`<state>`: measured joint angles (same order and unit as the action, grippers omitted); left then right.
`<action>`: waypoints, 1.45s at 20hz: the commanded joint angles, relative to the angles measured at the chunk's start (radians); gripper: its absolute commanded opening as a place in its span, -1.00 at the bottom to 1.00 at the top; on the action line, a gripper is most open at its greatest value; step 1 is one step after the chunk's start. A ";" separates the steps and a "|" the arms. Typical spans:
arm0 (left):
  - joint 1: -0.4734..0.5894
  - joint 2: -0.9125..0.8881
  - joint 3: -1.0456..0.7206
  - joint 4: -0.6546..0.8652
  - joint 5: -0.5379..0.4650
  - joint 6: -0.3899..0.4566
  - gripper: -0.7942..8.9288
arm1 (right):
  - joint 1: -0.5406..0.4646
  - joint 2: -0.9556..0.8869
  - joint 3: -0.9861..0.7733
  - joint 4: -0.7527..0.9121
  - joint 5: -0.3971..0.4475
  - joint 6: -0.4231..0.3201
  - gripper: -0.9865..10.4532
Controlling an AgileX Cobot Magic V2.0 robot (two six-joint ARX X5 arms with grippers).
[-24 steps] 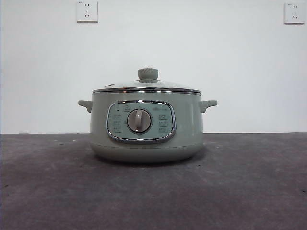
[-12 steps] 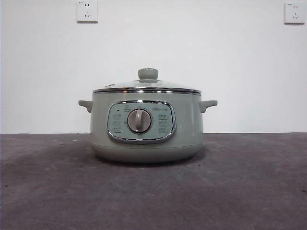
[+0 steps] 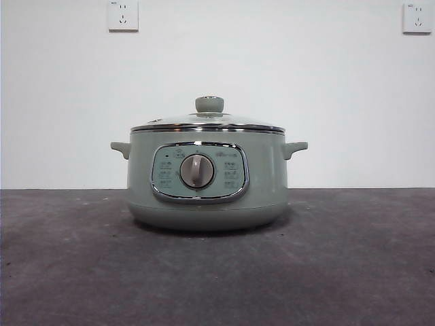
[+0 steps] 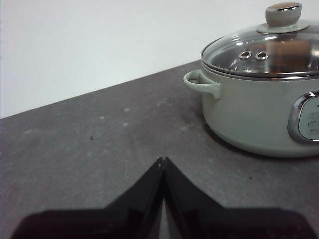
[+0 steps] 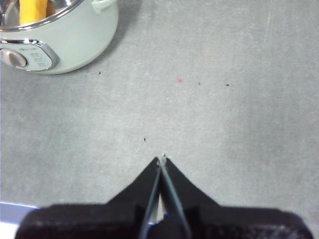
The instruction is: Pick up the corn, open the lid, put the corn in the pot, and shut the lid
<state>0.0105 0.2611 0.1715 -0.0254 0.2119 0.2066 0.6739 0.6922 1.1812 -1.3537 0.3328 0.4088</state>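
Note:
The pale green pot [image 3: 207,197] stands in the middle of the dark table with the glass lid [image 3: 207,123] shut on it. The corn [image 5: 31,12] shows as a yellow piece inside the pot [image 5: 75,40] through the lid in the right wrist view. In the left wrist view an orange blur lies under the lid [image 4: 269,52] of the pot [image 4: 249,119]. My left gripper [image 4: 163,160] is shut and empty, low over the table, apart from the pot's handle side. My right gripper [image 5: 162,159] is shut and empty, higher over the table, well away from the pot. Neither gripper shows in the front view.
A white wall with two sockets [image 3: 123,15] [image 3: 416,17] stands behind the table. The table's near edge [image 5: 15,206] shows close to my right gripper.

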 commanded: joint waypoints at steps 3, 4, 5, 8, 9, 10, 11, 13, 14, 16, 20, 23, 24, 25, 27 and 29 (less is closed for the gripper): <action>-0.002 -0.104 -0.075 0.030 -0.069 -0.095 -0.84 | 0.001 0.004 -0.008 -0.008 0.001 0.010 -0.83; -0.002 -0.128 -0.092 0.031 -0.122 -0.138 -0.84 | 0.001 0.004 -0.008 -0.008 0.001 0.010 -0.83; -0.002 -0.152 -0.110 0.030 -0.182 -0.181 -0.84 | 0.001 0.004 -0.008 -0.008 0.001 0.010 -0.83; -0.002 -0.237 -0.164 -0.014 -0.264 -0.268 -0.84 | 0.001 0.004 -0.008 -0.008 0.001 0.010 -0.83; -0.003 -0.261 -0.164 -0.067 -0.264 -0.266 -0.84 | 0.001 0.004 -0.008 -0.008 0.001 0.010 -0.83; -0.003 -0.257 -0.164 -0.094 -0.263 -0.265 -0.84 | 0.001 0.005 -0.008 -0.007 0.001 0.010 -0.83; -0.003 -0.257 -0.164 -0.124 -0.257 -0.266 -0.84 | 0.001 0.006 -0.008 -0.008 0.001 0.010 -0.83; -0.003 -0.250 -0.163 -0.138 -0.257 -0.263 -0.84 | 0.001 0.006 -0.008 -0.008 0.001 0.010 -0.83; -0.003 -0.246 -0.163 -0.139 -0.257 -0.263 -0.84 | 0.001 0.006 -0.008 -0.007 0.001 0.010 -0.83; -0.003 -0.235 -0.163 -0.140 -0.257 -0.263 -0.84 | 0.001 0.006 -0.008 -0.008 0.001 0.010 -0.83; -0.003 -0.211 -0.163 -0.139 -0.257 -0.263 -0.84 | 0.001 0.006 -0.008 -0.008 0.001 0.010 -0.83; -0.003 -0.193 -0.163 -0.139 -0.257 -0.263 -0.84 | 0.000 0.005 -0.008 -0.007 0.003 0.010 -0.83; -0.003 -0.188 -0.163 -0.139 -0.257 -0.263 -0.84 | -0.004 0.002 -0.008 -0.010 0.010 0.008 -0.83; -0.003 -0.184 -0.163 -0.139 -0.257 -0.263 -0.84 | -0.017 -0.002 -0.008 -0.016 0.015 0.002 -0.83; -0.003 -0.179 -0.163 -0.140 -0.257 -0.263 -0.84 | -0.088 -0.011 -0.031 0.035 0.027 -0.056 -0.83; -0.003 -0.178 -0.163 -0.139 -0.257 -0.263 -0.84 | -0.190 -0.067 -0.145 0.285 0.003 -0.217 -0.83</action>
<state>0.0093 0.0830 0.0181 -0.1692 -0.0456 -0.0532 0.4858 0.6228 1.0515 -1.1141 0.3279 0.2840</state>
